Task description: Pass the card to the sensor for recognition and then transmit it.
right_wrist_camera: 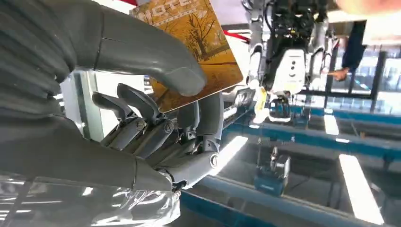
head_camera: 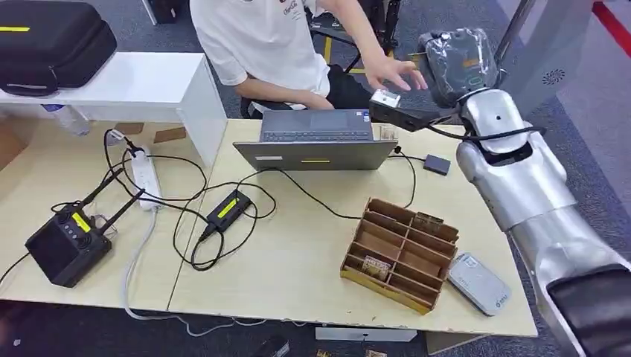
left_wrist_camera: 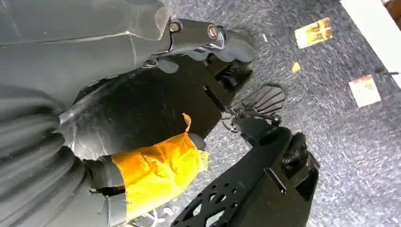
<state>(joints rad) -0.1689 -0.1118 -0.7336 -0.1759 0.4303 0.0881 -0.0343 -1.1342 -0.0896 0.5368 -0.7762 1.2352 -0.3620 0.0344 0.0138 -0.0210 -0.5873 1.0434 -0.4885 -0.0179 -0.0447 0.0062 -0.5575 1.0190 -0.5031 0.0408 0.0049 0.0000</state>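
Bench (head_camera: 298, 253): wooden, carrying a laptop (head_camera: 316, 141) at the far edge, with a person (head_camera: 268, 44) seated behind it.

Right arm (head_camera: 521, 186): raised and stretched over the far right corner of the bench, past the laptop.

Wooden divider tray (head_camera: 402, 249): near right on the bench, some small items in its compartments. The white device (head_camera: 478, 282) just right of it is judged to be the sensor.

Left hand (left_wrist_camera: 208, 42): hangs beside the robot's body over the floor; whether its fingers are apart or together, cannot tell.

Right hand (right_wrist_camera: 156, 118): thumb pressed onto the card (right_wrist_camera: 198, 47), darker fingers behind it, so the card is clamped.

Person's hand (head_camera: 394, 71): open, reaching in just beside the robot's raised hand.

Progress (judgement): the card is well apart from the sensor and offered toward the person, which suggests the hand-over stage. The scan cannot be confirmed. Left to do: the person takes the card and the hand lets go.
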